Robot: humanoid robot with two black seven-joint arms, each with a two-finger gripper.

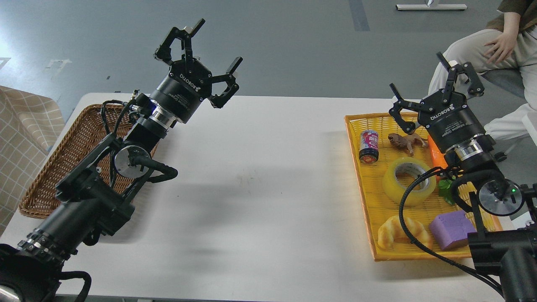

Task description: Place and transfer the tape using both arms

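**One roll, two empty grippers**

One tape roll lies flat in the yellow tray, core up, btw the can and the croissant, toy animal just behind. Our right gripper hangs above the tray's far end, fingers spread, holding nothing. Left gripper is up over the table's far-left side near the wicker basket, also spread wide. We'd say: drop the right straight over the core, avoid nudging the can, grip the wall firmly.
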